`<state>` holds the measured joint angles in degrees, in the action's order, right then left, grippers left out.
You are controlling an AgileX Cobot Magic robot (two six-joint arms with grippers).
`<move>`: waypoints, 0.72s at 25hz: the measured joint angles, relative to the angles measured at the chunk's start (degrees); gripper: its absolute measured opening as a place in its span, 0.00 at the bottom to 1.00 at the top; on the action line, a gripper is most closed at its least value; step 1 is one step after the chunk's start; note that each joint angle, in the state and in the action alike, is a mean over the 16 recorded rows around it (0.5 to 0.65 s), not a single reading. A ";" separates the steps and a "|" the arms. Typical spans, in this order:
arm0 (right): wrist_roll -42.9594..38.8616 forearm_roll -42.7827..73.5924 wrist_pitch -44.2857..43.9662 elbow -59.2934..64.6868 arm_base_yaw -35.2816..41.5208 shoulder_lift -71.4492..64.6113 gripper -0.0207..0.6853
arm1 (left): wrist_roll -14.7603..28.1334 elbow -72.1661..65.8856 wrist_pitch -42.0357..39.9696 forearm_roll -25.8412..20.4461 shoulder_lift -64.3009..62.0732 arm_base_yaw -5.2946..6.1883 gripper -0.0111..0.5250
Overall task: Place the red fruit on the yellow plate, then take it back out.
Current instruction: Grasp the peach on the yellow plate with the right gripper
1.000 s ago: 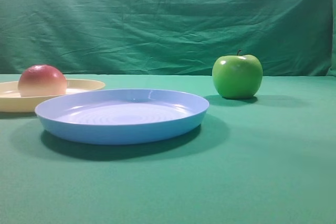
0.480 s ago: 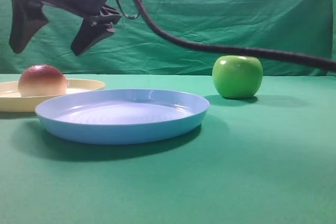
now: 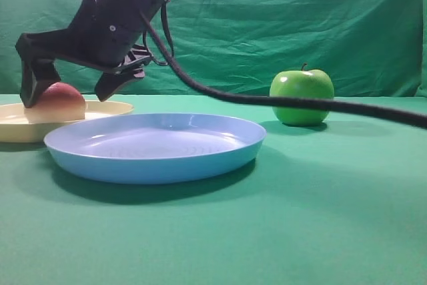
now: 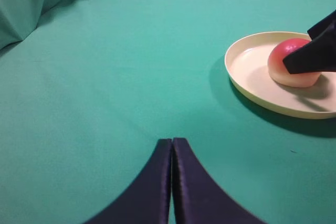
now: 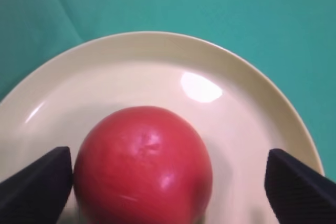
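Your right gripper (image 3: 67,91) is reaching across to the far left edge of the table (image 3: 320,218), and its jaws are standing open around the red fruit (image 3: 59,103), one finger on each side. In the right wrist view, the finger at the left of the frame (image 5: 37,187) is sitting just beside the red fruit (image 5: 143,165), possibly touching it, while the other finger (image 5: 302,187) is hanging well apart from it over the plate's rim. So you are straddling the fruit off-center, and nothing is clamped. The fruit is resting in the yellow plate (image 5: 252,108), toward the side of the plate nearest the wrist camera.

Your left gripper (image 4: 171,150) is hovering over bare green cloth with its jaws pressed together and nothing between them. From there you are seeing the yellow plate (image 4: 247,77) off to the right, with the red fruit (image 4: 291,66) partly hidden behind a finger of the right gripper (image 4: 315,56).

Further out, the blue plate (image 3: 155,146) is lying just in front of the yellow plate (image 3: 107,107), overlapping it in the high view. The green apple (image 3: 301,96) is standing toward the back edge, right of center, well apart from both plates. A black cable (image 3: 300,103) is trailing from the right arm across in front of the apple.
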<state>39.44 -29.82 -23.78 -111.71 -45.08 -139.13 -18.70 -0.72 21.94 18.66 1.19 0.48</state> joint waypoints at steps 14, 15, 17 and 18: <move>-5.41 4.27 -10.10 1.12 1.61 10.53 0.31 | 0.00 0.00 0.00 0.00 0.00 0.00 0.02; -6.28 4.98 -11.01 1.80 1.87 12.28 0.31 | 0.00 0.00 0.00 0.00 0.00 0.00 0.02; -8.19 6.44 -12.45 3.80 2.49 16.19 0.30 | 0.00 0.00 0.00 0.00 0.00 0.00 0.02; -9.20 7.14 -12.98 5.14 2.88 18.29 0.30 | 0.00 0.00 0.00 0.00 0.00 0.00 0.02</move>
<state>30.24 -22.68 -36.76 -106.58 -42.20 -120.83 -18.70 -0.72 21.94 18.66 1.19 0.48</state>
